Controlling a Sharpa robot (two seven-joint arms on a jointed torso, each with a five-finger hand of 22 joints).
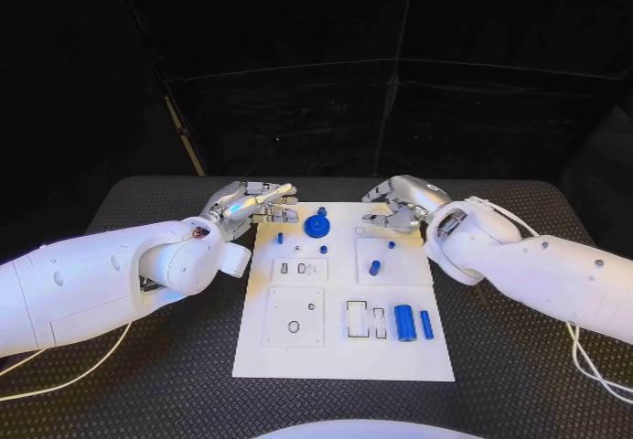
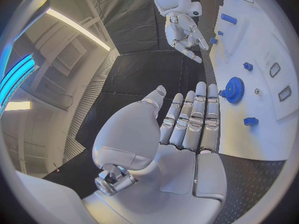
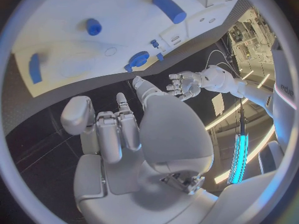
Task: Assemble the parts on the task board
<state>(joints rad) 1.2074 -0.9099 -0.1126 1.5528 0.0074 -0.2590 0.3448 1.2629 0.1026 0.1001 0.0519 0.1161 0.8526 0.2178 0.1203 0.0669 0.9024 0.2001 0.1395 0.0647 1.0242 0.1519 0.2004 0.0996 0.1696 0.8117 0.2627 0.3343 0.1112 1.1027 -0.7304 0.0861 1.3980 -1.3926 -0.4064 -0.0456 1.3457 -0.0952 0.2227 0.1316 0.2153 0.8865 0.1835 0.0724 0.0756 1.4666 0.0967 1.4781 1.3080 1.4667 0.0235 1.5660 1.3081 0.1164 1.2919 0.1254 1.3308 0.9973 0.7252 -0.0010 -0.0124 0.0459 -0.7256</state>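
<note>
The white task board [image 1: 343,352] lies in the middle of the black table. A blue gear [image 1: 316,224] stands near its far edge, with small blue pegs [image 1: 373,268] around it and two blue cylinders [image 1: 403,322] in the near right part. My left hand [image 1: 253,203] hovers at the board's far left corner, fingers straight and side by side, holding nothing; the left wrist view shows the left hand [image 2: 184,129] with the gear [image 2: 234,89] just past its fingertips. My right hand [image 1: 402,203] hangs over the far right corner with loosely bent fingers [image 3: 118,129], empty.
Several empty recesses [image 1: 295,315] are cut into the board's near half. The black mat [image 1: 158,366] surrounds the board. A white cable [image 1: 594,361] trails on the table under the right arm.
</note>
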